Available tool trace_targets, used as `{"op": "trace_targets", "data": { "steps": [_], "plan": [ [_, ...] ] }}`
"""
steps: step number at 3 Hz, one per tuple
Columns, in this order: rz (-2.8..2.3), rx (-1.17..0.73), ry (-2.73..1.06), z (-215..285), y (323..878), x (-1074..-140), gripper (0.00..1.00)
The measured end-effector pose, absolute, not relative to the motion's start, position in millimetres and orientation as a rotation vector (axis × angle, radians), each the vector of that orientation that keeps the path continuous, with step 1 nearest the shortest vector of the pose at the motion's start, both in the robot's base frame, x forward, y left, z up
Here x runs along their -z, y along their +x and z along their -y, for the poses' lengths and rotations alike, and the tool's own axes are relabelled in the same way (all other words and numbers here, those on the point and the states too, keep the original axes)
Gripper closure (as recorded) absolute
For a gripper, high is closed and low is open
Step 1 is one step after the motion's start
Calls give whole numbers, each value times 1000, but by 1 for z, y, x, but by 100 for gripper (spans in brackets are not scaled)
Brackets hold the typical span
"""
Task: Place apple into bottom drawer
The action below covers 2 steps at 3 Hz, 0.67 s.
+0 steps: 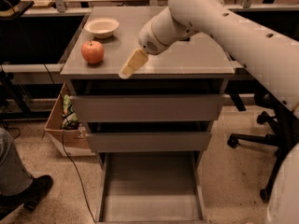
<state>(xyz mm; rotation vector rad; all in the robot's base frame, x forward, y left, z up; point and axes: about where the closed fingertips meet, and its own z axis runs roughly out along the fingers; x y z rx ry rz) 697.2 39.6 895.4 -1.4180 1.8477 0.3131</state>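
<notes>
The red-orange apple (pixel 92 52) sits on the grey cabinet top (pixel 187 59), near its front left corner. My gripper (pixel 129 66) hangs over the front edge of the top, a short way right of the apple and apart from it, its cream-coloured tip pointing down and left. The bottom drawer (pixel 150 190) is pulled out below, a wide shallow grey tray with nothing in it. The two upper drawers (pixel 147 108) are closed.
A cream-white bowl (pixel 102 27) stands behind the apple at the back left of the top. A cardboard box (pixel 65 125) sits on the floor left of the cabinet. A person's leg and shoe (pixel 18 190) are at lower left. An office chair base (pixel 261 139) stands at right.
</notes>
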Motion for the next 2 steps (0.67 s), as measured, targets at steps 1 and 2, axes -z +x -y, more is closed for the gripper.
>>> {"op": "trace_targets", "data": {
  "steps": [1, 2],
  "plan": [
    [-1804, -370, -1340, -75, 736, -897, 0],
    [-1797, -456, -1295, -114, 761, -882, 0]
  ]
}}
